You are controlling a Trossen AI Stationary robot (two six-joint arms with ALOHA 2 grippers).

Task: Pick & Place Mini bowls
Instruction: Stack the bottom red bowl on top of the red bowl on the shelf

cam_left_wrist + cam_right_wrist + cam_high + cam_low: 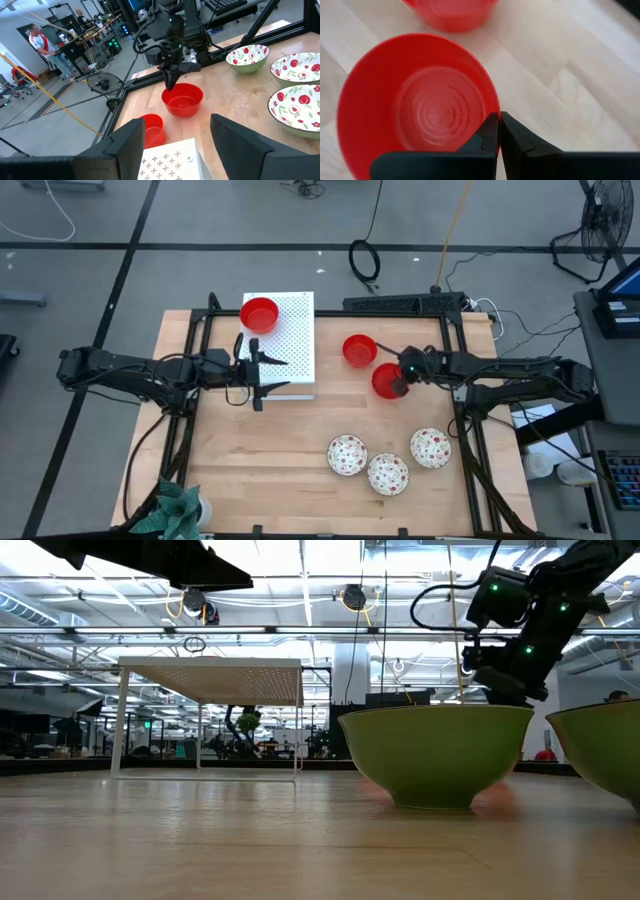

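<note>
Three red mini bowls show in the high view. One (259, 314) stands on the white perforated board (296, 350), one (359, 349) stands on the table right of the board, and one (386, 380) is a little nearer. My right gripper (399, 386) is shut on the rim of this last bowl (420, 100). Three white floral mini bowls (347, 455) (388, 474) (430, 447) stand in a group toward the near right. My left gripper (262, 370) hangs open over the board's near-left part, holding nothing. My right gripper pinches the red bowl's rim (496, 107) on the side toward the table's right edge. One finger (486, 136) is inside the bowl and the other (516, 139) outside. The fingers slant down from the right. In the left wrist view the bowl (183, 101) is held upright just off the table.
A black frame (200, 330) runs round the table's edges. A small green plant (180, 505) stands at the near left corner. In the low view the green outside of a floral bowl (435, 755) hides the red bowl. Bare wood lies between the board and the floral bowls.
</note>
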